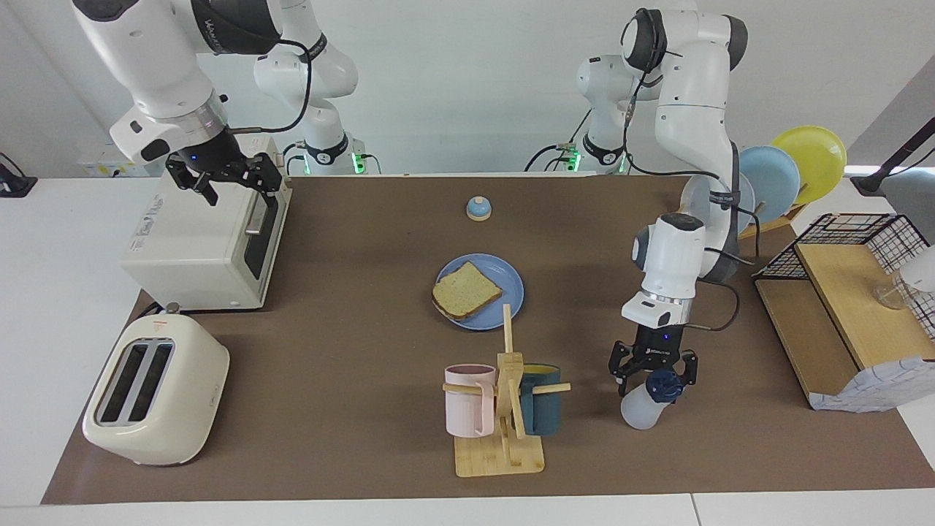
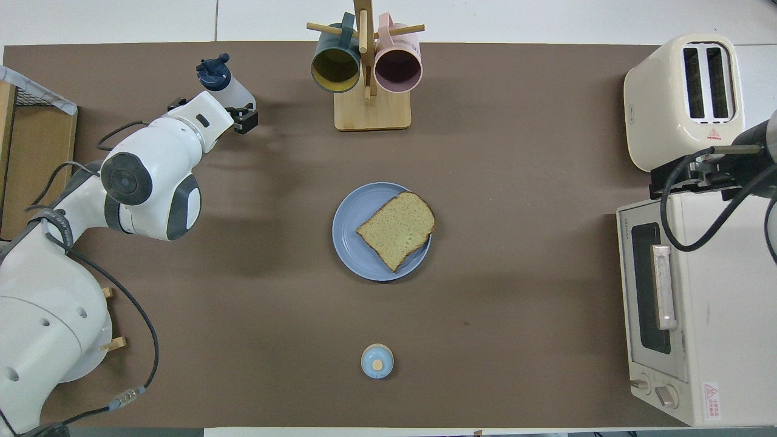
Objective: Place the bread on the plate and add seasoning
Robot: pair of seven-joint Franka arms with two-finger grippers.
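With my left gripper [image 1: 654,369] spread wide and gripping nothing, the seasoning [image 1: 646,405] stands free between my fingertips, near the table's edge farthest from me, toward my left arm's end and beside the mug rack [image 1: 504,409]. I judge that bottle light and a little squashy, its translucent plastic slick, so a firm hold belongs on the body just under the dark cap, not on the loop; tall and narrow as it is, a nudge could tip it. My right gripper [image 1: 223,179] waits with its fingers apart over the toaster oven [image 1: 204,248] at the corner by my right arm. Out at the middle of the table, the bread [image 1: 466,291] lies flat on the plate [image 1: 511,281], one corner reaching the rim.
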